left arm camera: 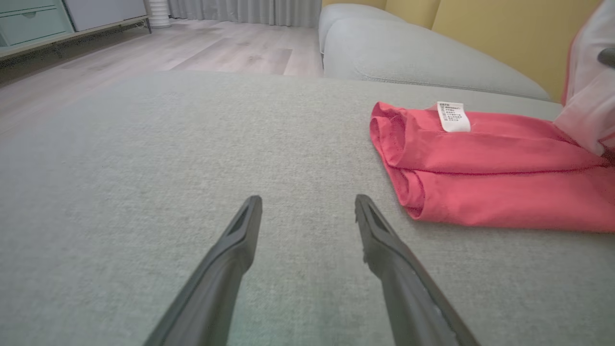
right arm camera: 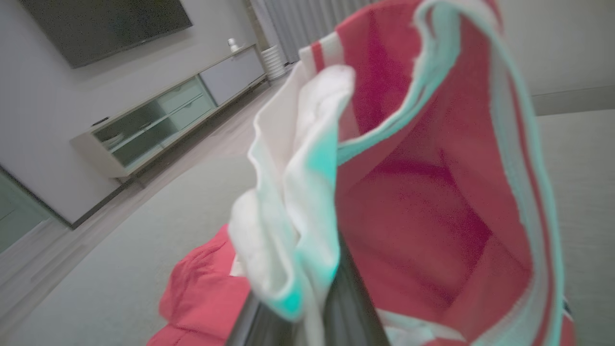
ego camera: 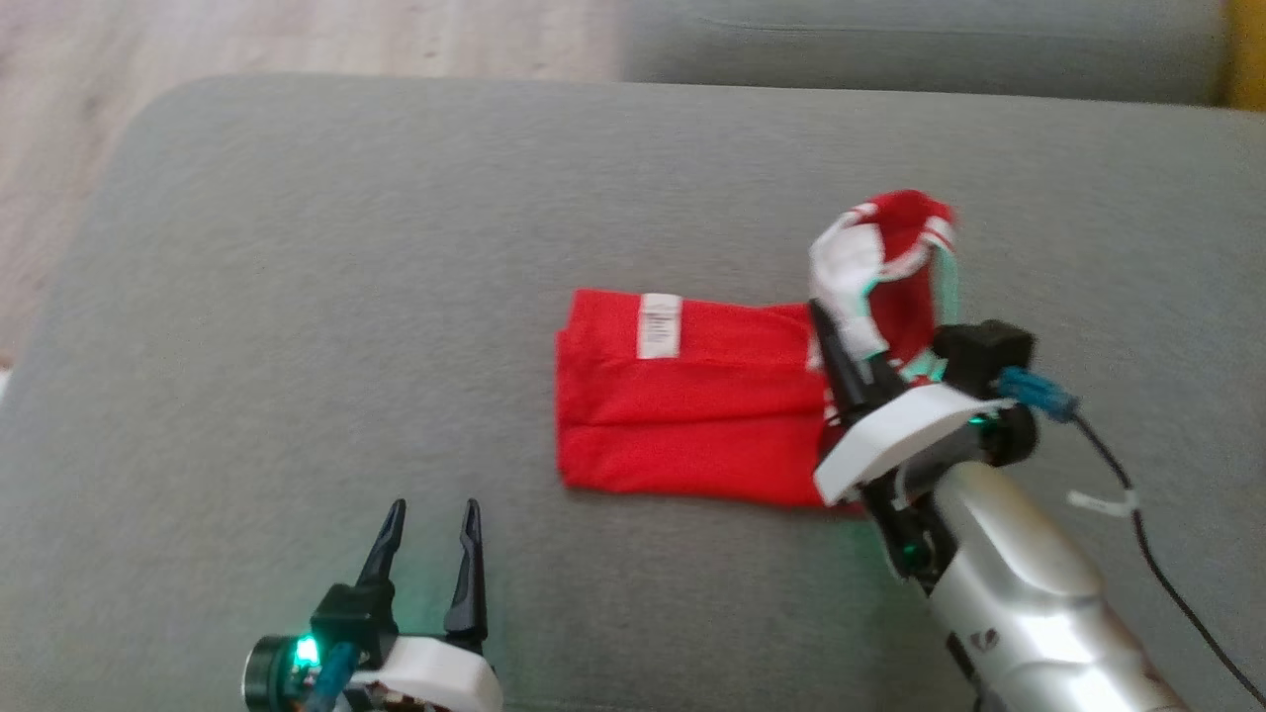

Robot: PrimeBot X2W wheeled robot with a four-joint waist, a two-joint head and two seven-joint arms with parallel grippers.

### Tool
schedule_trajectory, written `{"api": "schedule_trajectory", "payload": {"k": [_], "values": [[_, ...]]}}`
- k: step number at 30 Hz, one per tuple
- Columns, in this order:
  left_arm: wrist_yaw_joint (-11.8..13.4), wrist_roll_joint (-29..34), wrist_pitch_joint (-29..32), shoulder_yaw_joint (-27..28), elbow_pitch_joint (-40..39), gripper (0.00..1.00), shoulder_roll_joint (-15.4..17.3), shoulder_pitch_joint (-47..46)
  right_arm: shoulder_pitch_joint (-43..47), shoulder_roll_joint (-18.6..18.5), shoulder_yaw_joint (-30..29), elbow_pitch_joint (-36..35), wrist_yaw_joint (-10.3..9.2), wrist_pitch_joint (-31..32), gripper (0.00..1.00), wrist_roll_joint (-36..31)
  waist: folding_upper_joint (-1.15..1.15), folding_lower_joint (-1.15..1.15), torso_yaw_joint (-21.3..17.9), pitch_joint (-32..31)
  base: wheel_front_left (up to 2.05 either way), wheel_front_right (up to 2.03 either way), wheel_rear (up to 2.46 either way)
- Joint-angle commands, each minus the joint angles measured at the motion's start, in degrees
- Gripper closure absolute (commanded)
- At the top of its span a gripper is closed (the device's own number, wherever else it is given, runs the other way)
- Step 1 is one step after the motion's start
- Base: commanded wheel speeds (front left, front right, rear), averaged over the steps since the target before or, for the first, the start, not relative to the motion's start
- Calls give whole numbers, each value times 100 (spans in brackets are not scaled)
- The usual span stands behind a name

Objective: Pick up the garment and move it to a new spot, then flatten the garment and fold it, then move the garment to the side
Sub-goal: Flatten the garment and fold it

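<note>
Red garment (ego camera: 682, 415) folded flat on grey cushion (ego camera: 297, 297), right of centre. Right gripper (ego camera: 849, 346) pinches its lifted white-striped end. White care label (ego camera: 660, 325) on far edge, print unreadable. Left gripper (ego camera: 433, 509) spread wide, near left, apart.

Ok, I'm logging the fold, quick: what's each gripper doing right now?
Left gripper: open, holding nothing.
Right gripper: closed on the red garment, with one end lifted off the cushion.
</note>
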Motion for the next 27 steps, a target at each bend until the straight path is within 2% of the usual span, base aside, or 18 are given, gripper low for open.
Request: {"api": "schedule_trajectory", "payload": {"k": [1,3,6,7,8,9,12,18,22,27], "values": [[-15,-3,-56,134,-128,0,34,-67,-161,97,221,-219,20,30,100,66,0,0,333,42,0,0,0],[-10,-18,-56,132,-100,0,34,-40,-269,112,562,-241,20,145,100,245,0,0,636,95,0,0,0],[-7,-44,-56,138,-80,0,34,-24,-397,115,898,-228,20,189,100,489,0,0,885,152,0,0,0],[-7,-52,-56,124,-73,0,34,-25,-448,116,986,-196,20,178,89,552,0,0,953,166,0,0,0],[-8,-60,-56,105,-69,0,34,-32,-493,116,1069,-179,20,150,55,631,0,0,1008,180,0,0,0],[0,-74,-56,92,-72,0,34,-42,-531,116,1157,-182,20,126,0,734,0,0,1054,190,0,0,0],[28,-98,-56,97,-82,0,34,-69,-630,117,1365,-174,20,-4,0,978,0,0,1072,188,0,0,0],[60,-64,-56,216,-202,0,33,-171,-746,117,1269,191,20,-228,0,834,0,0,780,167,0,0,0],[58,16,-56,352,-340,0,33,-287,-760,110,539,428,20,-296,0,328,0,0,398,147,0,0,0],[75,154,-56,566,-478,0,33,-417,-255,63,-857,0,20,-301,0,-850,0,0,-99,106,0,0,0]]}}
